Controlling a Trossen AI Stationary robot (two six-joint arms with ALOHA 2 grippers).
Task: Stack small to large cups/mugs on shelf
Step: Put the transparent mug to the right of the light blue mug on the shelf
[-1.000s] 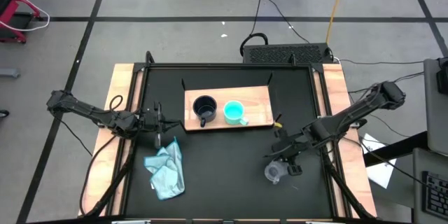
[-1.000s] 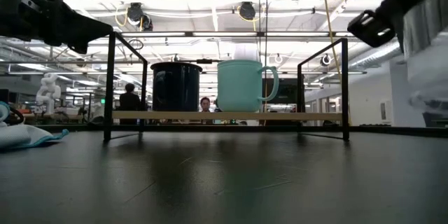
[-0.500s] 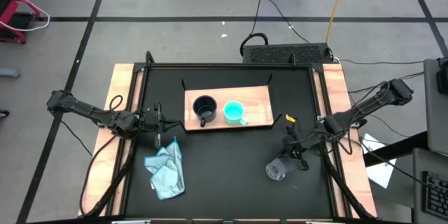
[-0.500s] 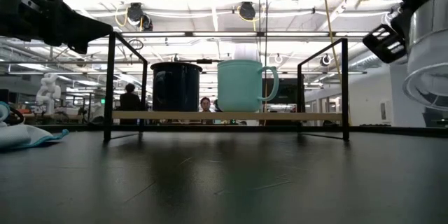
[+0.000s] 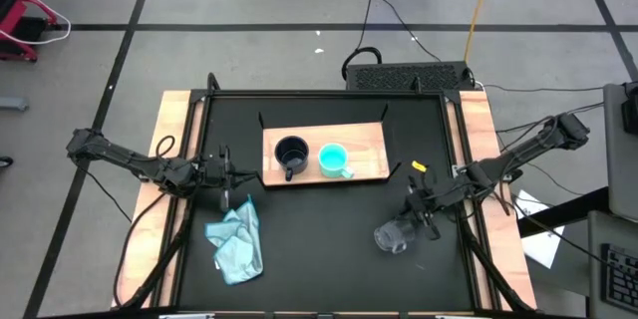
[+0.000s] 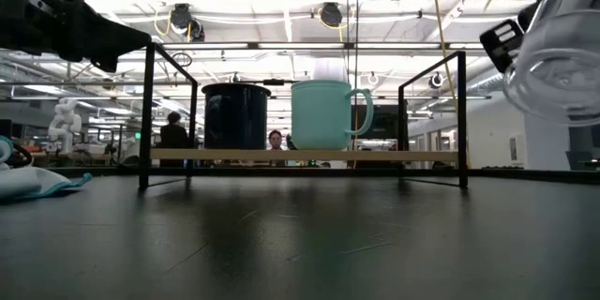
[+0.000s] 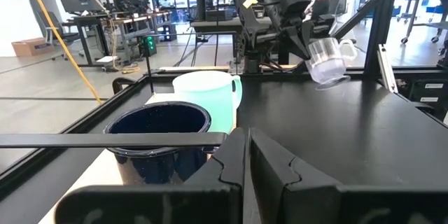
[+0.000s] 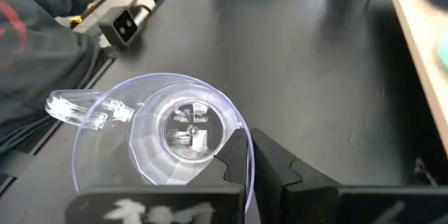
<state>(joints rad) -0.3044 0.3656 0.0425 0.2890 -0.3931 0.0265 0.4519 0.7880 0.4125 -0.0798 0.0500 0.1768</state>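
Observation:
On the wooden shelf point(image 5: 364, 145) at the table's middle stand the dark navy mug point(image 5: 290, 153) and, to its right, the turquoise mug point(image 5: 333, 159), both on their bases, mouths up. The clear glass cup point(image 5: 390, 237) hangs in the air over the table's right near part, with my right gripper point(image 5: 411, 223) shut on it. My left gripper point(image 5: 227, 173) stays shut and level at the table's left, pointing at the shelf and holding nothing; its fingers point(image 7: 245, 171) lie together. My right gripper pinches the glass cup's wall near the wide rim point(image 8: 240, 145) between its two fingers, on the side opposite the handle point(image 8: 70, 105). The fingers come slanting down from the table's far right. The cup point(image 6: 562, 56) is lifted clear of the table and tilted.
A crumpled light blue cloth point(image 5: 237, 244) lies on the black tabletop near the left front. The shelf's thin black brackets point(image 6: 148, 112) rise at its corners. Wooden rails point(image 5: 174, 159) run along the table's left and right sides.
My right gripper has tipped its fingers up from a steep downward slant to a shallow one while the arm drew back a little toward the table's right edge. The glass cup has swung upward with it and tilted over, staying in the hold.

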